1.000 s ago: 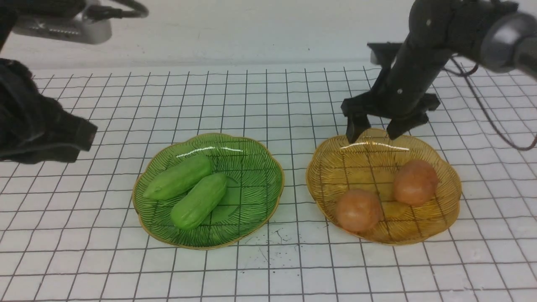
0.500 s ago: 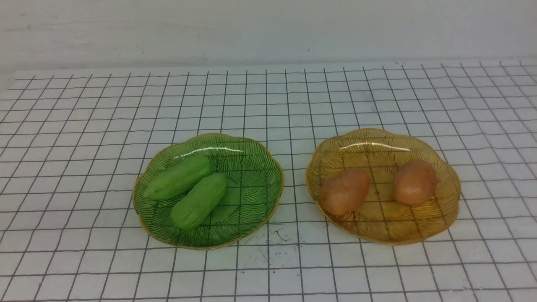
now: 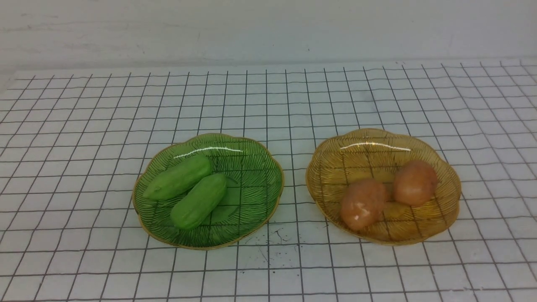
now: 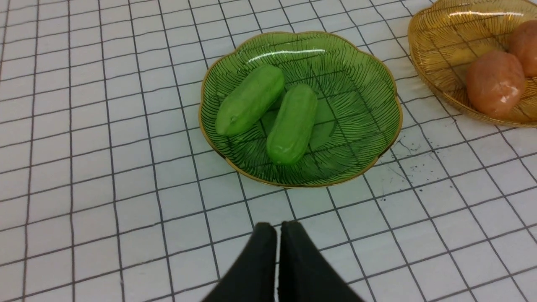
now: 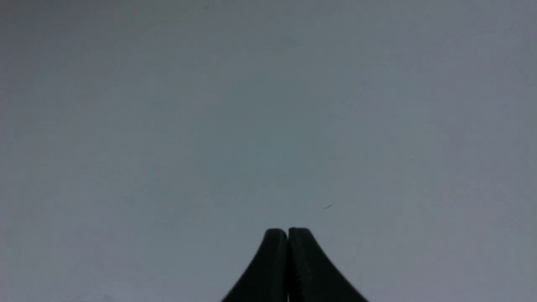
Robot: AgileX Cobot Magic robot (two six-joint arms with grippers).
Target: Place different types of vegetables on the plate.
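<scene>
Left wrist view: left fingers (image 4: 261, 262) together near green plate (image 4: 352, 96); right fingers (image 5: 268, 270) together too.

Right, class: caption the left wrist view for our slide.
Left tool, shut, faces a green plate holding two cucumbers.

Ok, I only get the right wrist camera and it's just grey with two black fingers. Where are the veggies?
Observer: In the front view, the far cucumber and the near cucumber lie side by side on the green plate.
Operator: And the potato ones?
Observer: The left potato and the right potato sit close together on the amber plate, to the green plate's right.
Operator: Is the other gripper holding something?
Observer: No. The left gripper is shut on nothing, with only the gridded table beneath it.
</scene>
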